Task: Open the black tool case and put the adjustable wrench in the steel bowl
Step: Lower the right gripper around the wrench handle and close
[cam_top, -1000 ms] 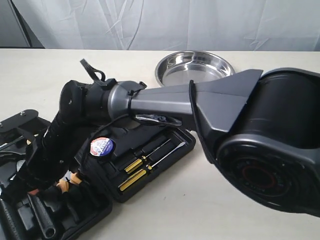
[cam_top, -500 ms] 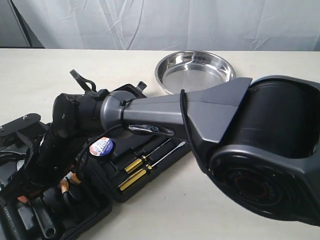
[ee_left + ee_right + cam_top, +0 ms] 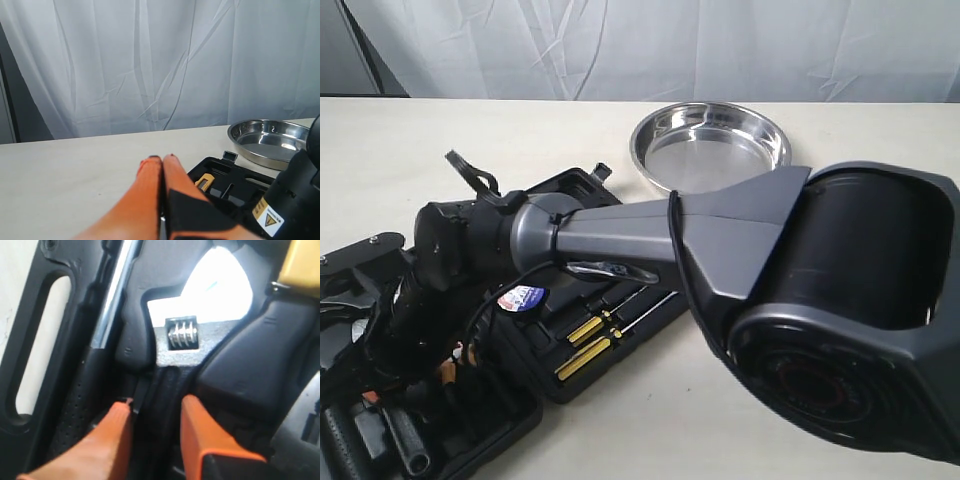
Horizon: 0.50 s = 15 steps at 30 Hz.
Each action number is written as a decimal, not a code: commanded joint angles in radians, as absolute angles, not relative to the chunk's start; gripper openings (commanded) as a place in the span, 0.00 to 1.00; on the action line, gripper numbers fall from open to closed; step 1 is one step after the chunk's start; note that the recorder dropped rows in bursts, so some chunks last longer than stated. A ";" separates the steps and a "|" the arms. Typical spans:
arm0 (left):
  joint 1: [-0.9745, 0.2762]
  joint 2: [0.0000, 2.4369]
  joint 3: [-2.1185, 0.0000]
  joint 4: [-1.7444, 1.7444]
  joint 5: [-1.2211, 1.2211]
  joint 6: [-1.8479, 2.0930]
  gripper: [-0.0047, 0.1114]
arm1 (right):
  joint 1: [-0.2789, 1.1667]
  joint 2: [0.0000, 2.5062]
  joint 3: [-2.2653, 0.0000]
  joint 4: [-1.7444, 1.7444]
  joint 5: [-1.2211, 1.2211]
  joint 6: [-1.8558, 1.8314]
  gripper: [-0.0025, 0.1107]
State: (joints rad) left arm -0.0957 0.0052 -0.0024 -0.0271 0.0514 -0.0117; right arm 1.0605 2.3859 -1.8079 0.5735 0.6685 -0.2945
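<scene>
Now, right pincer point(image 3: 156, 407) straddling adjustable wrench point(image 3: 182, 340) handle, steel-shafted tool point(image 3: 112, 295) just beside

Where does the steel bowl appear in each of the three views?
Exterior view: the steel bowl is at top centre, behind the open tool case.
Left wrist view: the steel bowl lies beyond the tool case, cut off by the picture's edge.
Right wrist view: not in it.
Shared landmark: the tool case, in all three.

White creased curtain point(image 3: 650, 45) behind; pale beige table point(image 3: 410, 140).
</scene>
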 commanded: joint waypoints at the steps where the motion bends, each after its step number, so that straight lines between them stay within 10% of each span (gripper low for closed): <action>1: -0.102 0.000 0.000 -0.037 0.051 -0.016 0.04 | 1.059 2.405 -1.800 0.476 0.742 -0.310 0.02; 15: -0.102 0.000 0.000 -0.037 0.051 -0.016 0.04 | 1.059 2.284 -1.800 0.446 0.686 -0.314 0.01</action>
State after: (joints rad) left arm -0.0957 0.0052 -0.0024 -0.0271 0.0514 -0.0117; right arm 1.0605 2.3107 -1.8012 0.4653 0.6972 -0.2971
